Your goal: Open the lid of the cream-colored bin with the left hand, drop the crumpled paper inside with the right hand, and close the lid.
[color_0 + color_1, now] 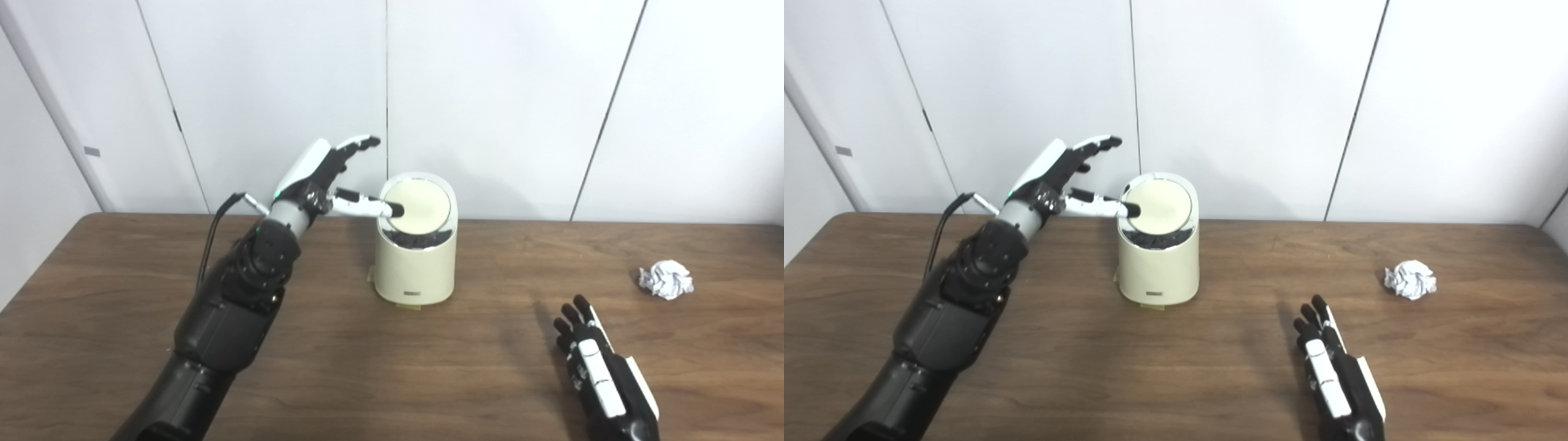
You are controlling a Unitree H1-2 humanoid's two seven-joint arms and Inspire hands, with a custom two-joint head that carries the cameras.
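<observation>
Toward the back middle of the wooden desk (pixel 343 367) stands the cream-colored bin (pixel 416 269), upright, its long axis vertical. Its round lid (pixel 422 207) is tilted, the flat face turned toward the cameras, and a dark gap shows under the lid's near edge at the bin's mouth. The left hand (pixel 324 177) is raised just left of the bin's top, spread and grasping nothing; its thumb (pixel 367 205) reaches sideways so that the dark tip touches the left edge of the lid, while the other fingers (pixel 358 144) point up and to the right, clear of the bin. The crumpled paper (pixel 666 279) lies on the desk well to the right of the bin, a rough white ball with no clear long axis. The right hand (pixel 1335 367) hovers low over the near part of the desk, fingers stretched forward and slightly apart, holding nothing. The paper sits ahead of it and to its right, apart from the fingertips.
</observation>
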